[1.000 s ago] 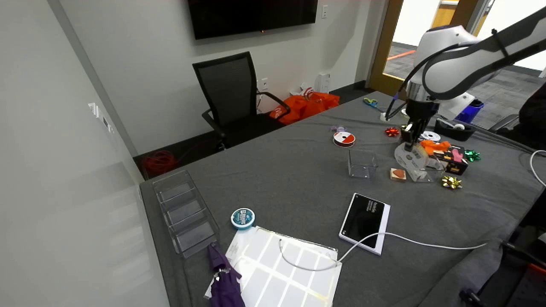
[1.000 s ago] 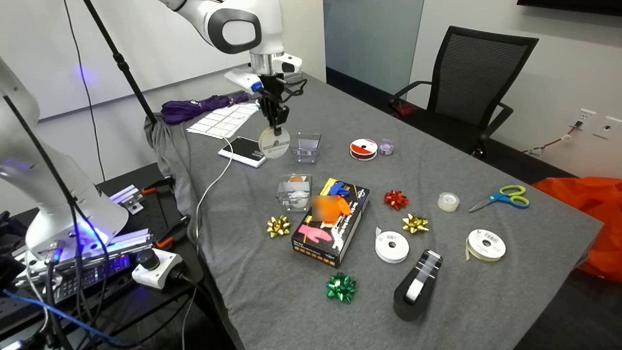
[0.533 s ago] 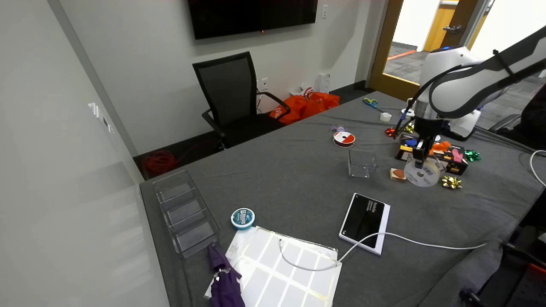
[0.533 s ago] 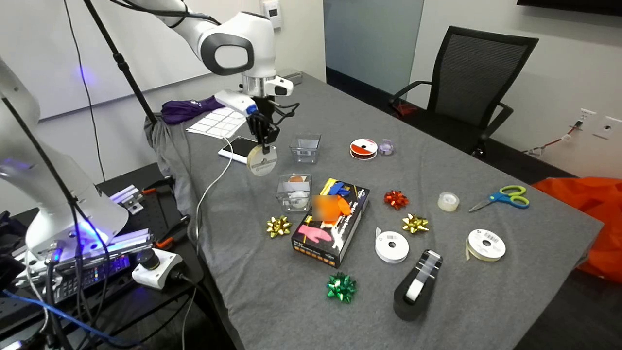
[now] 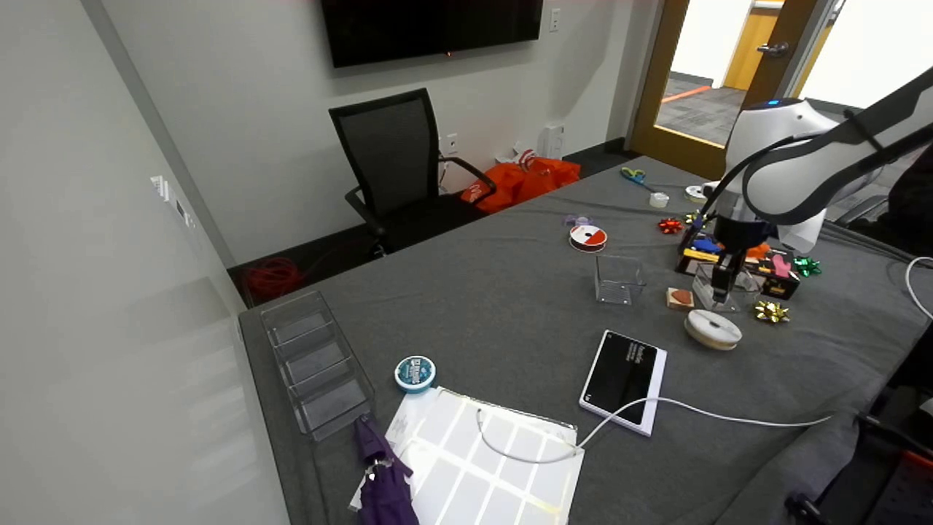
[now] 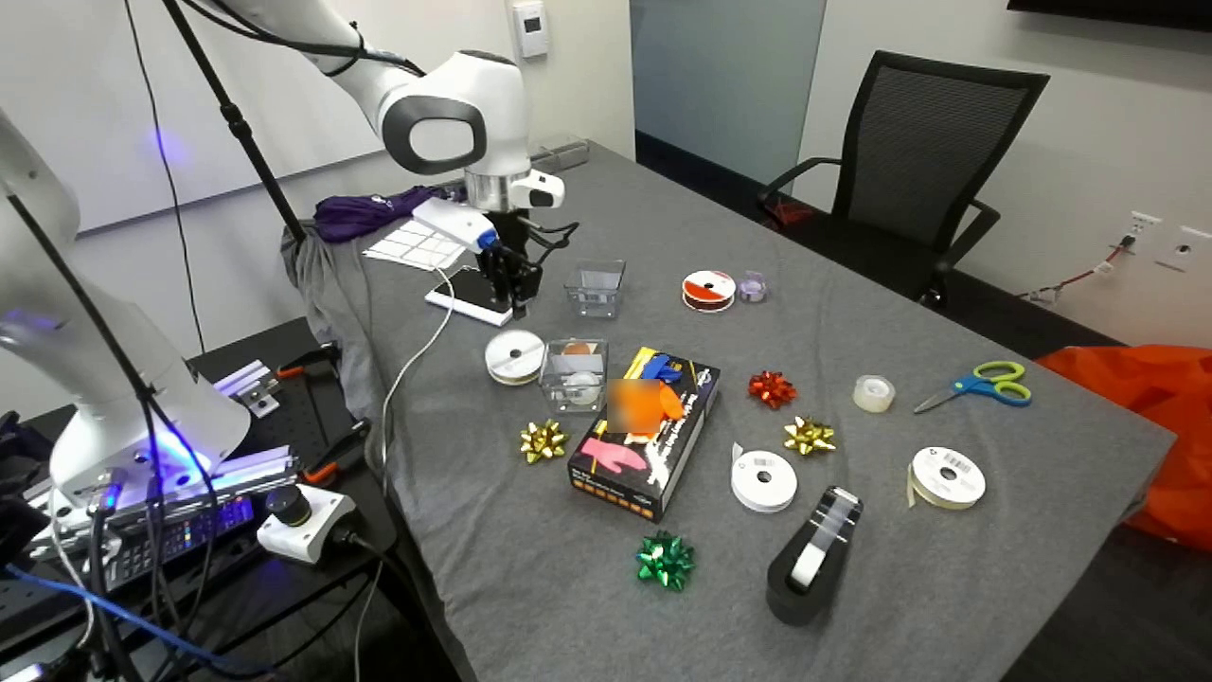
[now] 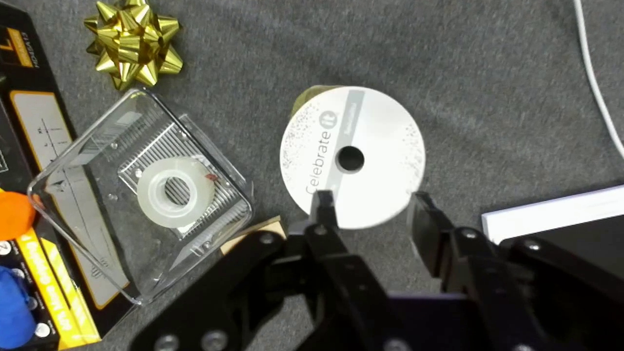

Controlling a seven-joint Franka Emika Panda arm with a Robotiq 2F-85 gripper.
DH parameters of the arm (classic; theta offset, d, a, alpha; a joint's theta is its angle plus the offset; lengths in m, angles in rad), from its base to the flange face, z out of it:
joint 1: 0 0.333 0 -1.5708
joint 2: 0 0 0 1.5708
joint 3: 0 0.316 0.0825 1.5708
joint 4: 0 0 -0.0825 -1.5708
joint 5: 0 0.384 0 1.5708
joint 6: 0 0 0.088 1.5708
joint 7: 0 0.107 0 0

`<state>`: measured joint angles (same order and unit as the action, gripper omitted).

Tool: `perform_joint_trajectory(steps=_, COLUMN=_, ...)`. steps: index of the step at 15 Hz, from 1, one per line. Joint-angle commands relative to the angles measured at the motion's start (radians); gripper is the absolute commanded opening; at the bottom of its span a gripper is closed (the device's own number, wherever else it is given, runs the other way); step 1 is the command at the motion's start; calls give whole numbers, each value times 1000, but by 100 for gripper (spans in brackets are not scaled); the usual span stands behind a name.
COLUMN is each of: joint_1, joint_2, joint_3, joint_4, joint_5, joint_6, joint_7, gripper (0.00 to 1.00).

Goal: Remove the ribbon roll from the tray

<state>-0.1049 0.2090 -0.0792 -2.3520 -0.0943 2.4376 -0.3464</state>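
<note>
The pincer [image 7: 373,199] hangs just above the ribbon roll [image 7: 380,161], its fingers spread apart. The roll lies flat on the grey cloth [image 6: 454,493], outside a clear tray [image 6: 555,371] that stands just to its right with tape [image 6: 580,386] inside, in an exterior view. There, a gold bow [image 6: 543,441] sits nearer, the tablet [image 6: 478,301] lies beyond to the left, a second clear tray [image 6: 595,301] beyond to the right.

1. The ribbon roll [image 5: 713,329], gripped aloft and steeply tilted in the earlier pictures, now lies flat on the worktop [image 5: 466,313] near the tablet [image 5: 623,379].
2. The end effector [image 7: 372,200], earlier clamped on the roll, now has its jaws parted and hangs just above, clear of it.
3. The robot arm [image 6: 440,133] stands lower in both exterior views than a second ago.
</note>
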Motion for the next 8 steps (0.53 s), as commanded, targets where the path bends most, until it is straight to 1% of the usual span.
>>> perform_joint_trajectory(steps=1, joint_1=-5, joint_2=-6, joint_3=2, joint_4=-21, joint_5=-26, joint_6=39, joint_7=0, gripper=75)
perform_joint_trajectory(steps=4, joint_1=-1, joint_2=-19, joint_3=3, joint_4=-21, joint_5=-33, joint_6=55, joint_7=10, gripper=96)
perform_joint_trajectory(steps=6, joint_1=0, joint_2=-33, joint_3=5, joint_4=-20, joint_5=-31, joint_6=72, joint_7=8, gripper=100)
perform_joint_trajectory(steps=8, joint_1=3, joint_2=-48, joint_3=8, joint_4=-19, joint_5=-30, joint_6=89, joint_7=11, gripper=100)
